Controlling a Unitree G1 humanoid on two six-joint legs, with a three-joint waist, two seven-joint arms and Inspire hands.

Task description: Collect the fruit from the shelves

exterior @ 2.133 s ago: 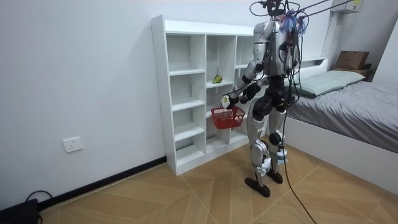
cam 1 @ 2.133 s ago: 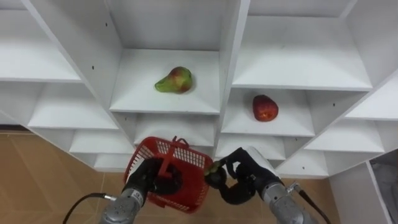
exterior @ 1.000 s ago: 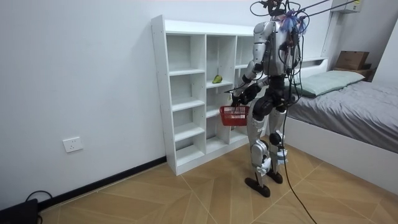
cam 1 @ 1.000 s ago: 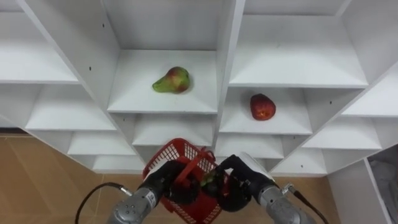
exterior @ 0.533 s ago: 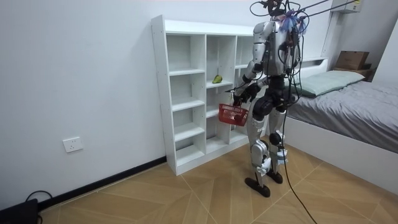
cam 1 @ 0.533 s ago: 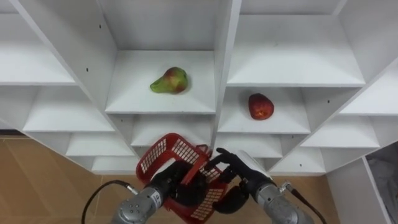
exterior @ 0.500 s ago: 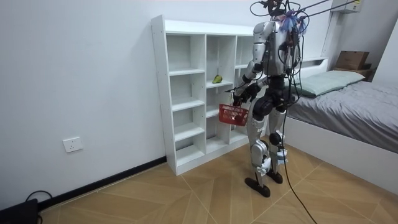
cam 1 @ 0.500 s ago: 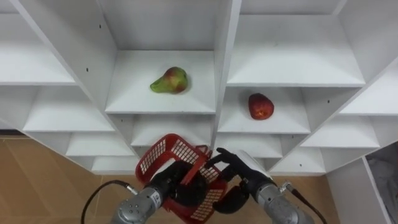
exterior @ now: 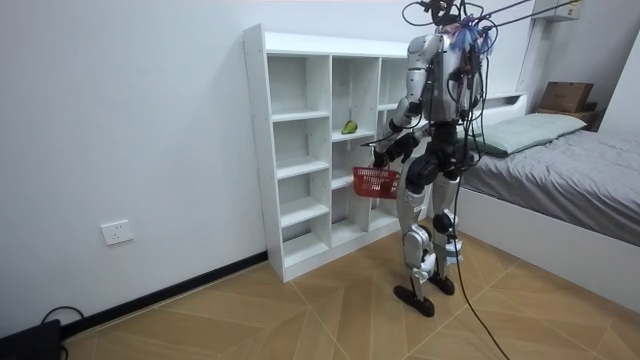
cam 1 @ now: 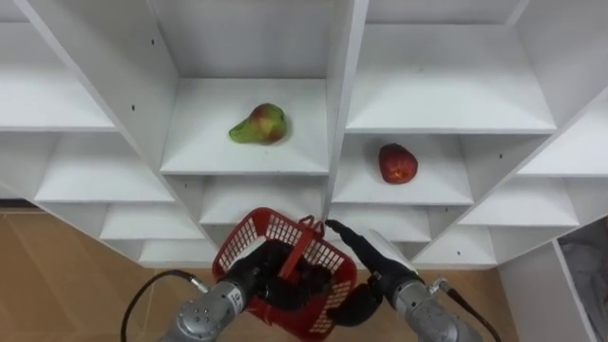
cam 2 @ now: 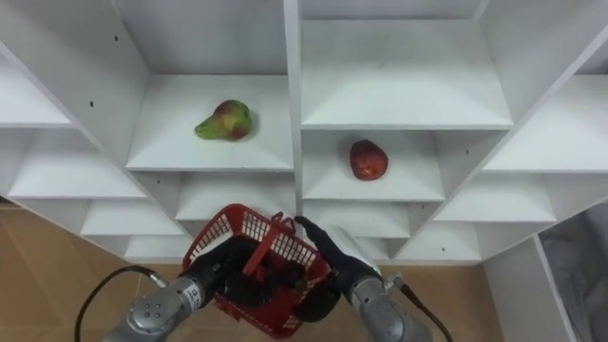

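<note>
A green-red pear (cam 1: pixel 258 124) lies on a middle shelf of the white closet (cam 1: pixel 342 85). One compartment to the right and a little lower lies a red apple (cam 1: pixel 398 163). Below them I hold a red mesh basket (cam 1: pixel 274 227) in the air, my left hand (cam 1: pixel 245 277) curled on its handle. My right hand (cam 1: pixel 369 255) is open, its fingers straight over the basket's right rim, with nothing in it. The basket's inside is dark; I cannot make out fruit in it. In the room view I stand upright facing the closet (exterior: pixel 300 150), the basket (exterior: pixel 376 182) at hip height.
Empty compartments surround the two fruits; the upright divider (cam 2: pixel 293 104) separates them. Wooden floor (exterior: pixel 300 310) lies around me. A bed (exterior: pixel 560 160) stands close behind, at the room view's right.
My right hand went from curled on a dark green fruit to straight-fingered and empty over the basket. The basket swung right, under that hand, and levelled.
</note>
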